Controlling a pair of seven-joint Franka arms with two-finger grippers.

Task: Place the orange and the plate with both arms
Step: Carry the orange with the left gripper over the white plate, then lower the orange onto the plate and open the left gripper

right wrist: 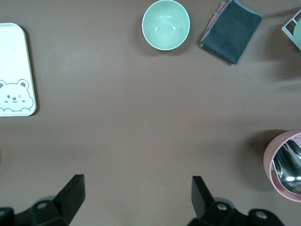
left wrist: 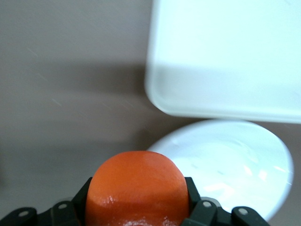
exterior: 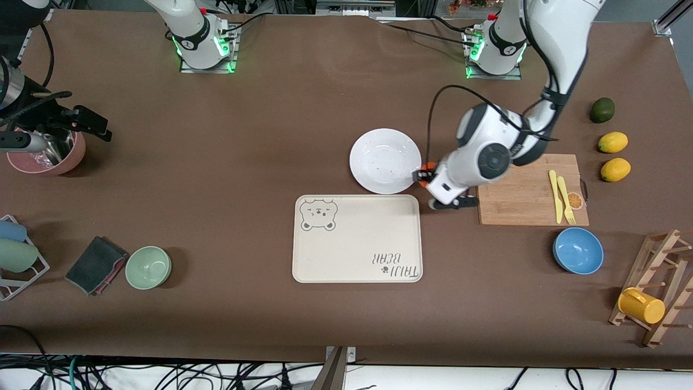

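The orange (left wrist: 136, 188) is gripped between the black fingers of my left gripper (left wrist: 138, 205), which is shut on it. In the front view the left gripper (exterior: 424, 176) hangs low by the rim of the plate (exterior: 379, 157), on the side toward the left arm's end of the table, and only a sliver of the orange (exterior: 428, 166) shows. The plate is white, round and bare, and the left wrist view shows the plate (left wrist: 235, 169) just past the orange. My right gripper (right wrist: 138, 188) is open with nothing between its fingers. It waits above the table's right-arm end, beside a pink cup (exterior: 48, 157).
A beige bear tray (exterior: 357, 244) lies nearer the front camera than the plate. A wooden board (exterior: 520, 195) with a yellow knife and fork, a blue bowl (exterior: 577, 250), two lemons (exterior: 613, 142) and a mug rack (exterior: 655, 295) fill the left-arm end. A green bowl (exterior: 148, 266) and dark cloth (exterior: 95, 264) lie at the right-arm end.
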